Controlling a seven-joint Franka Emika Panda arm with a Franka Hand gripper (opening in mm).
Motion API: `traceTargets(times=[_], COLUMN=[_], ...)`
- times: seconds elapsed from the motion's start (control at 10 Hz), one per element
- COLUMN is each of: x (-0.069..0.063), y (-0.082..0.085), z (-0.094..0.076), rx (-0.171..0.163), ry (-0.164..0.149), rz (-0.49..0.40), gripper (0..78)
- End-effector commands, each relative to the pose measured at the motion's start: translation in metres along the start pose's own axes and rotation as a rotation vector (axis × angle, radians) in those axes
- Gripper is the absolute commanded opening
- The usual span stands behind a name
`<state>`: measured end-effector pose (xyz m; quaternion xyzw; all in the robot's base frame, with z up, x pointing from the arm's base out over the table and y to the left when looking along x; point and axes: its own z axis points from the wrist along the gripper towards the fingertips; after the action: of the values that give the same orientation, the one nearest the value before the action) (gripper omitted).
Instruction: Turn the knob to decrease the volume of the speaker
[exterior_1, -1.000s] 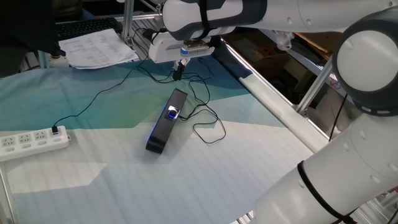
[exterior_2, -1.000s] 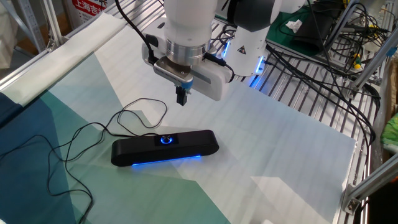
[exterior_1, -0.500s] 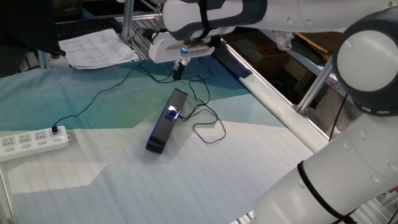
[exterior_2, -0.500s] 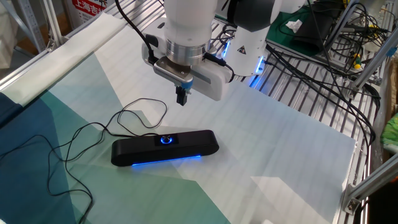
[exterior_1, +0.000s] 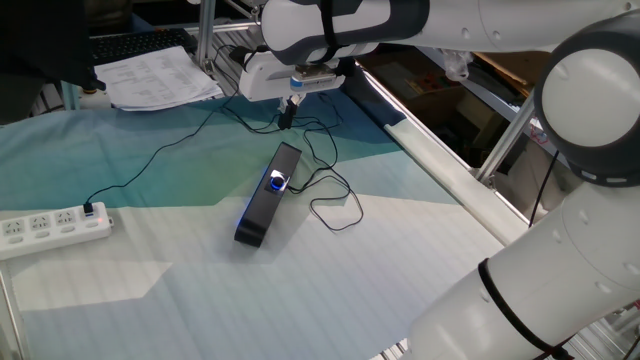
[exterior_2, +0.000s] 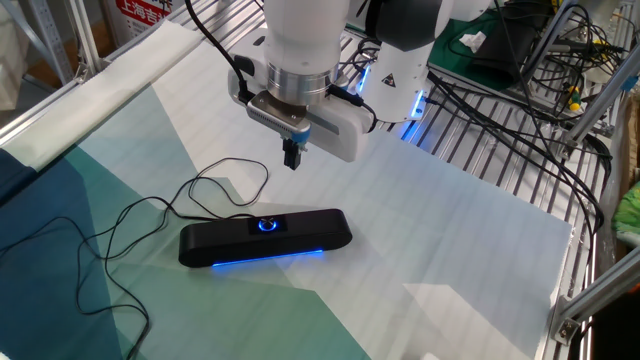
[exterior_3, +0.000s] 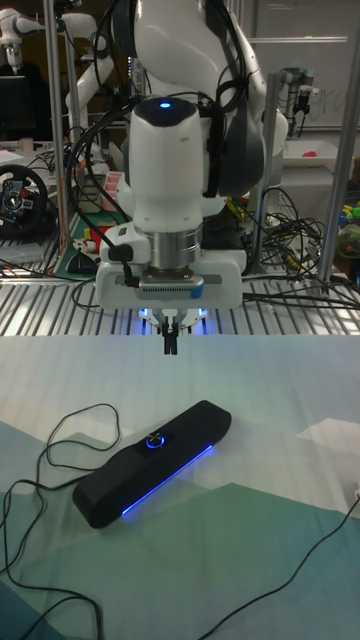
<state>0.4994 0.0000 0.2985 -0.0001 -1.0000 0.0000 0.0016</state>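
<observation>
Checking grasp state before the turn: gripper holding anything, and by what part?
Nothing held. The gripper hangs in the air above the speaker, fingers shut together, clear of the knob.

Black speaker (exterior_1: 267, 195) lying on teal cloth (exterior_1: 150, 160), knob (exterior_1: 276, 182) glowing blue, gripper (exterior_1: 286, 114) hovering beyond the speaker, fingers together, power strip (exterior_1: 52, 229) sitting left of the speaker.

The speaker (exterior_2: 265, 238) lies on the table (exterior_2: 450, 260), knob (exterior_2: 266, 224) at its middle; the gripper (exterior_2: 292, 157) hangs above, apart.
</observation>
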Motion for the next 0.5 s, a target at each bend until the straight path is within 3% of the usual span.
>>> traceTargets(times=[0.1,0.2,0.3,0.5], x=[0.0000,0.0000,0.0000,0.0000], y=[0.0000,0.0000,0.0000,0.0000], z=[0.0000,0.0000,0.0000,0.0000], rx=[-0.052,-0.002,0.022,0.018], ry=[0.076,0.074,0.073,0.077], rz=[0.276,0.266,0.262,0.266], gripper=[0.0,0.0,0.0,0.0])
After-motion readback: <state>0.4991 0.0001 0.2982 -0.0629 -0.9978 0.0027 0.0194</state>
